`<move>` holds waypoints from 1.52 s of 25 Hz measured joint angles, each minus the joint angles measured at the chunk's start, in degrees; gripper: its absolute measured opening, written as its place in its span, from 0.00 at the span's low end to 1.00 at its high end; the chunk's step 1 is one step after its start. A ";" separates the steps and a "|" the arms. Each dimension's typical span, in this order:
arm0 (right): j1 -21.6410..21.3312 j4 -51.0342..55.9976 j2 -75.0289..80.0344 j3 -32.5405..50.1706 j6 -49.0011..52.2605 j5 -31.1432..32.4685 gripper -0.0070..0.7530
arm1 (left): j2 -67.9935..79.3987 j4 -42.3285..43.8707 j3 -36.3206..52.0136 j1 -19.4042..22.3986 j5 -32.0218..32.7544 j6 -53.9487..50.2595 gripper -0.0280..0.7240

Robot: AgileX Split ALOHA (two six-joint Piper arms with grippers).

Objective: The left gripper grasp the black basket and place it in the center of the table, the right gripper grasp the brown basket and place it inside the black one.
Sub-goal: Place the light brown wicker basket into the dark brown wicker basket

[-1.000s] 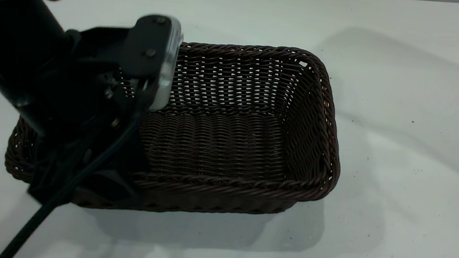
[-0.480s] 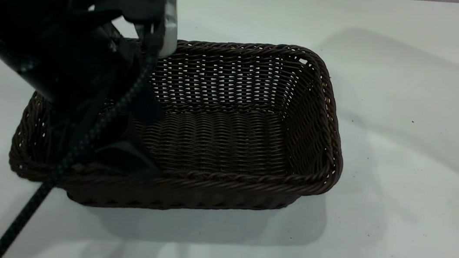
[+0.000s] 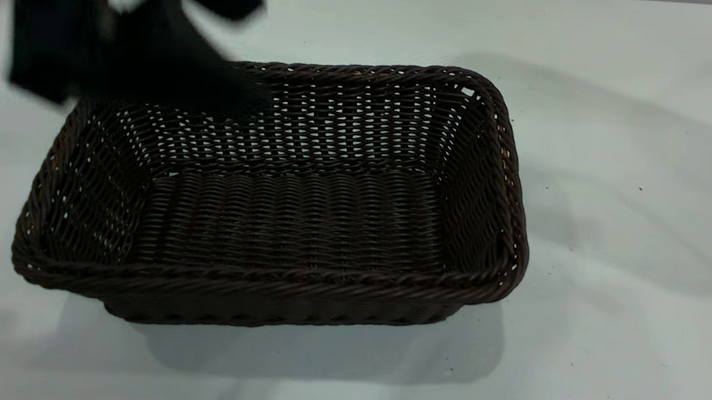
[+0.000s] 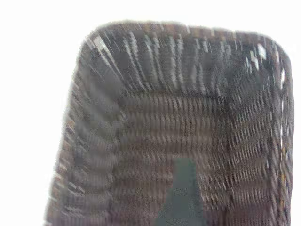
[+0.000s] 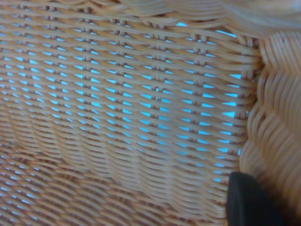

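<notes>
Since a second ago the left gripper [image 3: 129,56] has lifted out of the black basket [image 3: 299,220], which sits alone on the table [image 3: 623,294], its finger spread unreadable, while the right gripper's fingertip [image 5: 249,202] shows against the brown basket's [image 5: 131,117] wall, grip unclear.

Soft, even light falls on the pale desk [image 3: 625,274]. The black basket [image 3: 299,220] casts a diffuse shadow along its near side. The left hand [image 3: 112,27] is smeared by motion blur, and the basket beneath it blurs in its wrist view. Cyan light glows through the brown basket [image 5: 122,108].
</notes>
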 joint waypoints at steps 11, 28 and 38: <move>15.22 -1.92 12.86 -10.81 3.19 8.03 0.16 | -26.14 -4.27 0.05 -0.05 -8.98 0.05 0.76; 28.59 -5.42 26.12 -14.75 5.44 8.34 0.16 | -34.89 -4.28 0.05 -0.05 -20.85 0.05 0.76; 29.26 -5.52 29.88 -14.71 5.32 7.85 0.16 | -34.89 -4.22 0.05 -0.05 -21.70 0.05 0.76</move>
